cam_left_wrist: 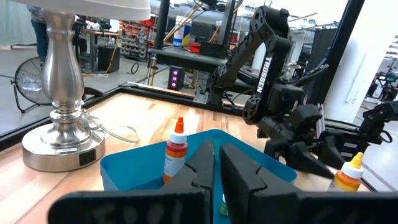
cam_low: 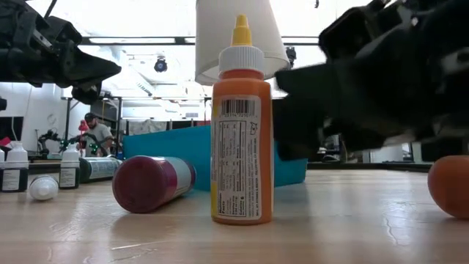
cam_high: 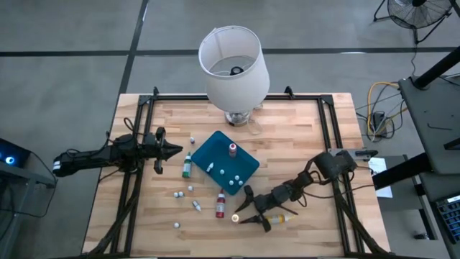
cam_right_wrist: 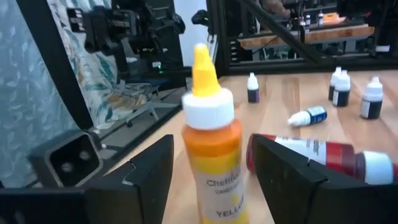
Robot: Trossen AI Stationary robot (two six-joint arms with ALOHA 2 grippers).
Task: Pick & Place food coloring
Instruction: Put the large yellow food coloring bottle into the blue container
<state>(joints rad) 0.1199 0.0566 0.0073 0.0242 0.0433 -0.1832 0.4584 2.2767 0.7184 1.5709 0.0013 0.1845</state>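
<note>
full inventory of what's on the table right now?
lamp: 1, white shade, far edge
tray: 1, teal-blue, centre
orange bottle: 1, upright in tray
small capped bottles: about four, white caps, in tray
green bottle: 1, lying left of tray
red bottle: 1, lying near tray's front corner
yellow bottle: 1, upright, front of table
lying orange bottle: 1, beside right gripper
loose small bottles: about five, scattered left of tray
left gripper: shut, left of tray
right gripper: open, fingers either side of yellow bottle
</note>
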